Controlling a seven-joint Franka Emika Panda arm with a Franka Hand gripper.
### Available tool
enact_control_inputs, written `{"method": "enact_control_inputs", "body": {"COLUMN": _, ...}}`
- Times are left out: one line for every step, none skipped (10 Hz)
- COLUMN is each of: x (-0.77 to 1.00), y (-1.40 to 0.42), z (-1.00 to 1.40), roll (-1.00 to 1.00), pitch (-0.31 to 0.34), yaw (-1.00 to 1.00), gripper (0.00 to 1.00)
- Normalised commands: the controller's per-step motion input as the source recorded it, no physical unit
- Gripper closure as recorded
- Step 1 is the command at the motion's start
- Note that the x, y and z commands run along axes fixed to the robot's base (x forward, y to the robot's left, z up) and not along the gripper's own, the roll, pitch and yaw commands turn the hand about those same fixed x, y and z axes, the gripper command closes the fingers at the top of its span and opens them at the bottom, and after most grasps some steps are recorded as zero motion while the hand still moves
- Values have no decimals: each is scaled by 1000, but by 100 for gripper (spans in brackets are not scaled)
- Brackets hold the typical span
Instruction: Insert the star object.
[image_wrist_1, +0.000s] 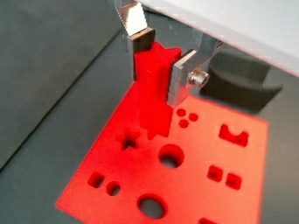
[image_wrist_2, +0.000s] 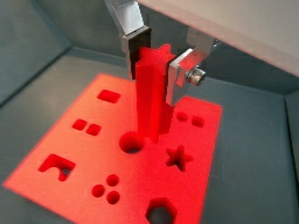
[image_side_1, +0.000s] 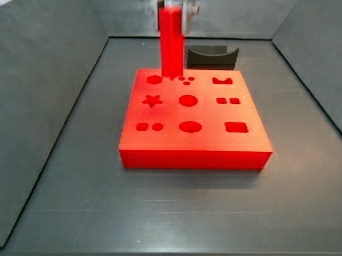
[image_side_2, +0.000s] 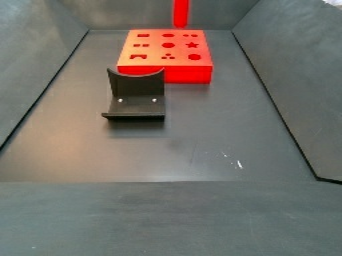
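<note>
Above red block: claw grips upright star object.

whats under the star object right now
The star object, held upright in the gripper, hangs over the red block. In a side view its tip is near the back holes. Which hole lies beneath is covered.

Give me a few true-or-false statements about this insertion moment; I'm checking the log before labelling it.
1. The end effector grips the star object upright. True.
2. The star object lies flat on the floor. False: it hangs vertically over the red block.
3. The star-shaped hole is empty. True.
4. The dark holder sits on top of the red block. False: it stands on the floor beside it.
</note>
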Motion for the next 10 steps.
{"method": "enact_control_inputs", "body": {"x": -229, "y": -63, "z": -429, "roll": 0, "pitch": 17, "yaw": -260, "gripper": 100}}
{"method": "enact_control_inputs", "body": {"x": -286, "y": -151, "z": -254, "roll": 163, "pitch": 0, "yaw": 0, "gripper": 100}}
{"method": "enact_control_inputs", "body": {"x": -97, "y": -300, "z": -214, "roll": 289, "pitch": 0, "yaw": 249, "gripper": 100}}
{"method": "enact_control_inputs", "body": {"x": -43, "y": -203, "z": -274, "roll": 237, "pitch": 0, "yaw": 171, "gripper": 100}}
{"method": "enact_control_inputs", "body": {"x": -117, "y": -66, "z": -211, "roll": 269, "pitch": 0, "yaw": 191, "gripper": 100}}
{"method": "enact_control_inputs", "body": {"x": -137, "y": 0, "z": -209, "roll": 260, "pitch": 0, "yaw": 234, "gripper": 100}}
{"method": "enact_control_inputs", "body": {"x": -117, "y": 0, "z": -151, "roll": 193, "pitch": 0, "yaw": 266, "gripper": 100}}
{"method": "enact_control_inputs", "body": {"x": -74, "y": 0, "z": -117, "roll": 53, "pitch": 0, "yaw": 17, "gripper": 100}}
{"method": "enact_control_inputs", "body": {"x": -169, "y": 6, "z": -103, "roll": 0, "pitch": 0, "yaw": -20, "gripper": 100}}
{"method": "enact_control_inputs", "body": {"x": 0, "y": 51, "z": -143, "roll": -31, "pitch": 0, "yaw": -146, "gripper": 100}}
